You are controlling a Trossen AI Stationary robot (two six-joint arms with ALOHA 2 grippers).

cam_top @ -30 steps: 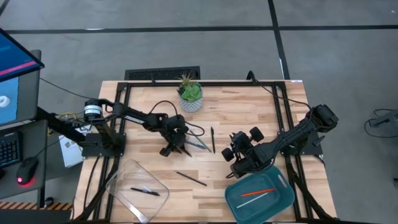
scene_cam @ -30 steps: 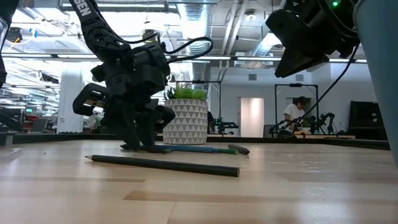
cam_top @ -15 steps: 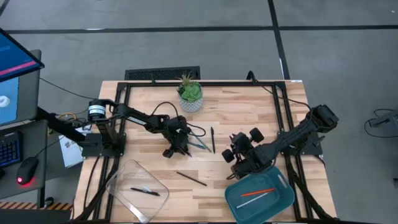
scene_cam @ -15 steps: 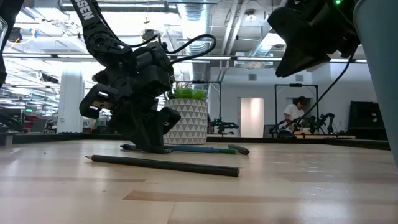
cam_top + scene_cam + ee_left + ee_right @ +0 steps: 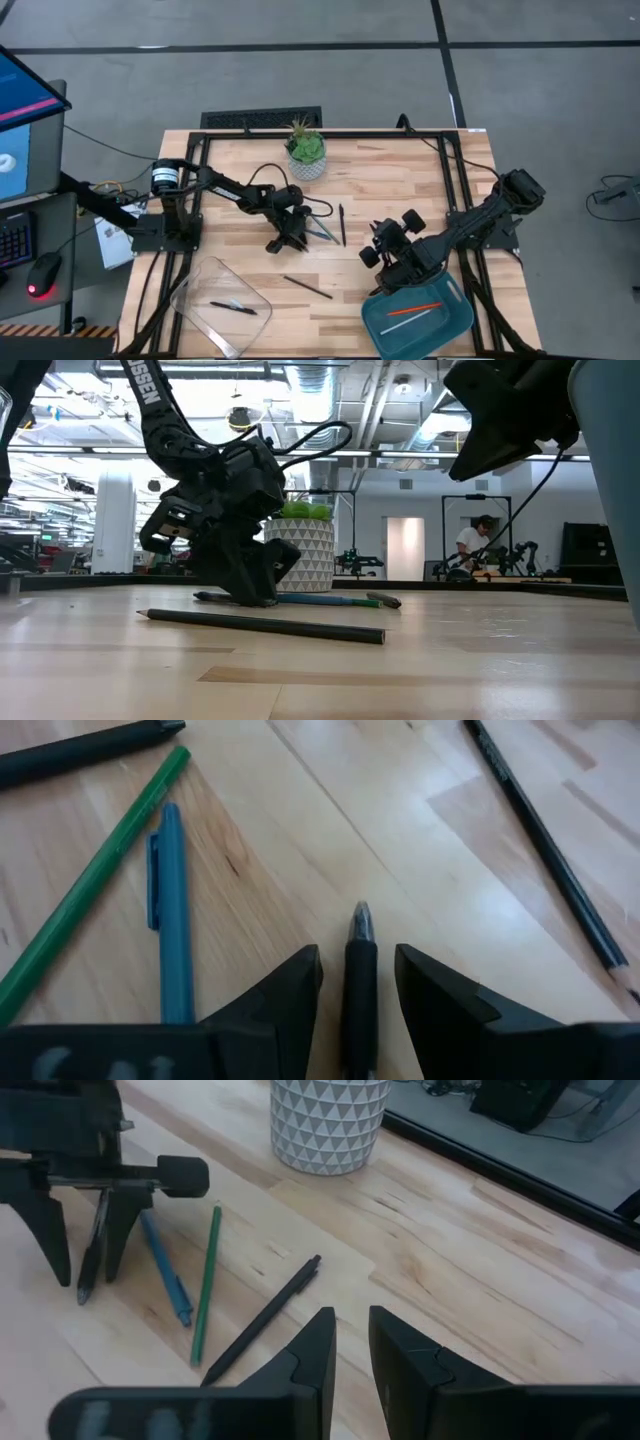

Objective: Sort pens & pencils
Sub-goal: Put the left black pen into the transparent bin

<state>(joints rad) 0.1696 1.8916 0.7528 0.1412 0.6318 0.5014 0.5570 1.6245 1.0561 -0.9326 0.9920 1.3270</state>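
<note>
My left gripper (image 5: 284,240) is open, fingers pointing down at mid-table. They stand on either side of a black pen (image 5: 360,975) lying on the wood, with a sliver of wood showing on each side. Beside it lie a blue pen (image 5: 170,910), a green pencil (image 5: 95,890) and another black pen (image 5: 342,225). A dark pencil (image 5: 307,287) lies nearer the near edge. My right gripper (image 5: 388,274) hovers at the far left corner of the teal tray (image 5: 455,325), fingers nearly together and empty. An orange-red stick (image 5: 415,309) and a white stick (image 5: 405,319) lie in that tray.
A clear tray (image 5: 200,285) at the near left holds a black pen (image 5: 232,308). A potted plant (image 5: 306,155) in a patterned white pot stands near the far edge. Black cables loop by the left arm. People and other robots show in the room behind.
My left gripper has shifted slightly toward the table's right and tipped over at the black pen. My right gripper has moved toward the near edge, ending at the teal tray's corner. No pens or pencils have moved.
</note>
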